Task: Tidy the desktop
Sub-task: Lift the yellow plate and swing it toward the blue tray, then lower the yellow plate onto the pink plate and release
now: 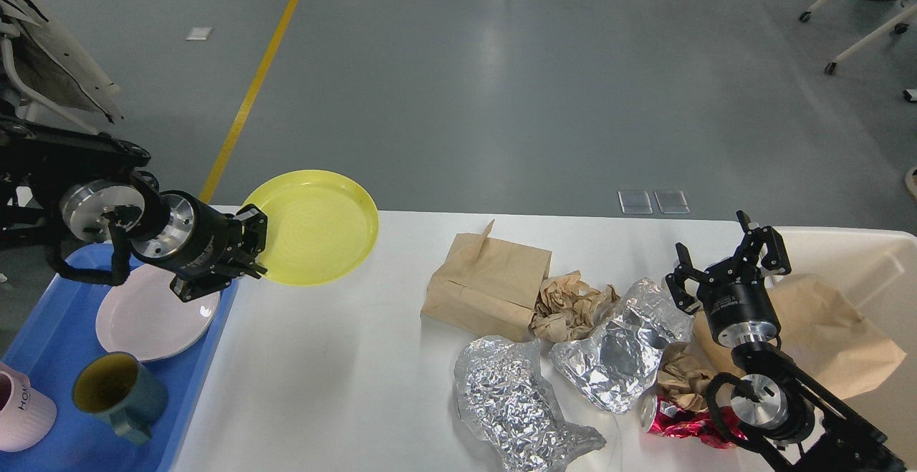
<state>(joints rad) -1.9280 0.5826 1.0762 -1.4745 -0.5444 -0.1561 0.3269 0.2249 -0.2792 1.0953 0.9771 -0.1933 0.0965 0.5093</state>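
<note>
Head view: the left pincer (252, 246) grips the rim of a yellow plate (319, 227) over the white bench's (344, 357) far left corner. The right pincer (727, 257) hangs spread and empty above crumpled foil (620, 347) near the right edge.

one head view, looking forward and down over the desktop (344, 357)

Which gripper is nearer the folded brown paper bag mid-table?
Right. The right gripper hangs open past the foil, right of the paper bag; the left gripper grips the yellow plate, farther away.
</note>
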